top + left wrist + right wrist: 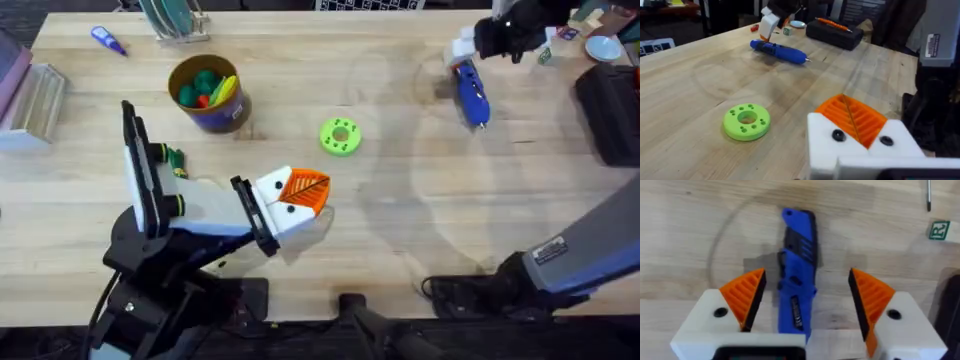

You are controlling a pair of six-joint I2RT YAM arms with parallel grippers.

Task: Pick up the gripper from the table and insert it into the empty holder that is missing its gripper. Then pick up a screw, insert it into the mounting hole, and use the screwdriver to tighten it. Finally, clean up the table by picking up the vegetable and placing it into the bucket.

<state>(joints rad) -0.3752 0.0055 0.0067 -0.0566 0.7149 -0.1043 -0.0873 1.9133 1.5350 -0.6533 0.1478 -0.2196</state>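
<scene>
The blue screwdriver (471, 92) (797, 275) lies flat on the table at the far right. My right gripper (463, 50) (806, 277) is open and straddles it, an orange ribbed pad on each side, neither touching it. My left gripper (310, 190) (852, 119) hovers low near the table's middle, shut, with its orange pads pressed together between white mounts. The small green vegetable (177, 160) lies beside the left arm. The bucket (208, 95) stands behind it, holding several toy vegetables. Every white mount I see carries an orange tip. The loose gripper, an empty holder and the screw are out of view.
A lime-green disc (340, 136) (746, 121) lies mid-table. A black case (610, 110) (834, 34) sits at the right edge. A small blue pen (108, 40) and a rack (175, 18) are at the back left, a clear box (32, 100) at the left edge.
</scene>
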